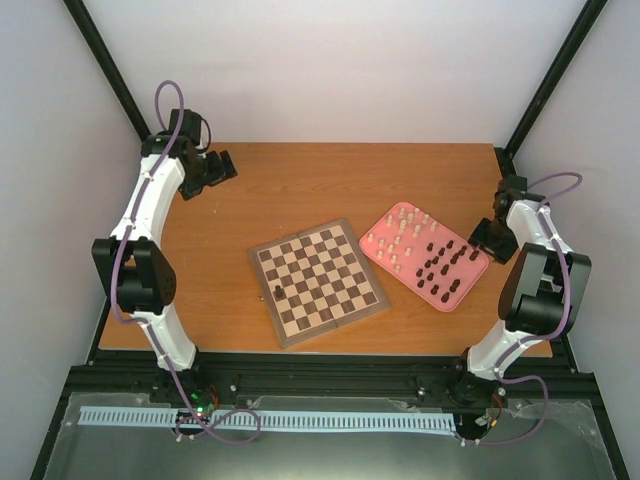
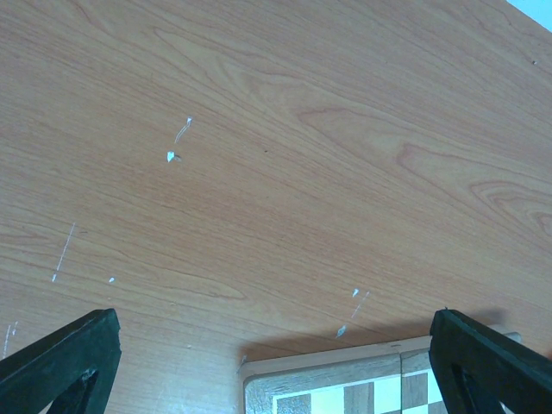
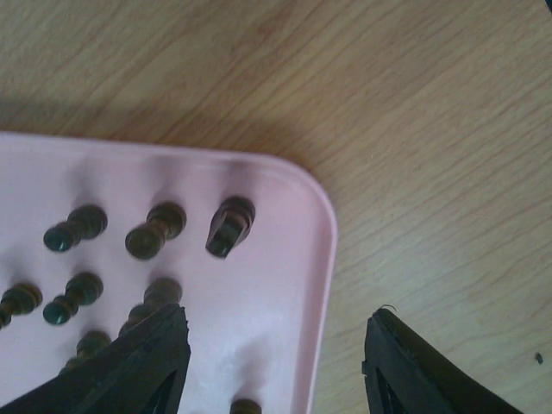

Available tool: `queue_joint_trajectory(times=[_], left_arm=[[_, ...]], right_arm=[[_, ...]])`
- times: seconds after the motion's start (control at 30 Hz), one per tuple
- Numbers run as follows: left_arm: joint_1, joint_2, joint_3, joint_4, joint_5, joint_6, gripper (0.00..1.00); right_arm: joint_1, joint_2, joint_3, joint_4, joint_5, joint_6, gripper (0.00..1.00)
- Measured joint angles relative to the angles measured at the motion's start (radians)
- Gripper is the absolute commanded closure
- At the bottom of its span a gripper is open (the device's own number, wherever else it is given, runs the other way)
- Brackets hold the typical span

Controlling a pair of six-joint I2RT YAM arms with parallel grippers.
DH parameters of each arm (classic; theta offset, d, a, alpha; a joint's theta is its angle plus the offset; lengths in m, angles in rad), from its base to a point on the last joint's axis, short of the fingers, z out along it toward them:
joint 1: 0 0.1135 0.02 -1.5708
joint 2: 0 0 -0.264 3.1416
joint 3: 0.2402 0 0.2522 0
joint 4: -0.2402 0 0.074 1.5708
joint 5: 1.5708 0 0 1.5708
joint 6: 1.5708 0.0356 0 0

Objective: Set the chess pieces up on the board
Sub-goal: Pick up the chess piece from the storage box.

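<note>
**Two-arm chess setup, overhead and wrist views.** The board (image 1: 318, 283) lies rotated at the middle of the table (image 1: 300, 180). It is bare except for 1 dark piece (image 1: 265, 292) by its left edge, so the task is judged barely begun.

The other chess pieces (image 1: 432, 268) stand on the pink tray (image 1: 375, 246) just right of the board. The cream ones are toward its far end and the dark ones toward its near-right end, probably grouped so that each colour can be drawn in turn.

The right gripper (image 3: 276, 345) hangs low over the tray's right corner beside the dark pieces (image 3: 155, 231). Its claw is apart and empty, presumably lining up on 1 of them. The left gripper (image 2: 274, 345) sits toward the table's far-left corner, its claw wide apart and empty, which leaves the board unobstructed.

Piece types cannot be read at this size. In the right wrist view focus is soft, the fingers (image 3: 129, 366) cover several pieces, and 1 piece is cut off at the bottom edge. The left wrist view shows only 1 edge of the board.
</note>
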Motion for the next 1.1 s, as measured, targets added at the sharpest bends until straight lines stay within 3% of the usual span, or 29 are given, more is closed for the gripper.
queue_joint_trajectory(times=[0.57,0.8,1.1], left_arm=[[0.0,0.043,0.023,-0.01,-0.004,0.0,0.0],[0.0,0.046,0.027,-0.01,-0.008,0.001,0.0],[0.0,0.047,0.031,-0.011,-0.008,0.002,0.0]], right_arm=[[-0.03,0.124,0.05,0.097,-0.053,-0.005,0.52],[-0.03,0.14,0.05,0.106,-0.062,0.01,0.64],[-0.03,0.146,0.05,0.119,-0.085,0.014,0.63]])
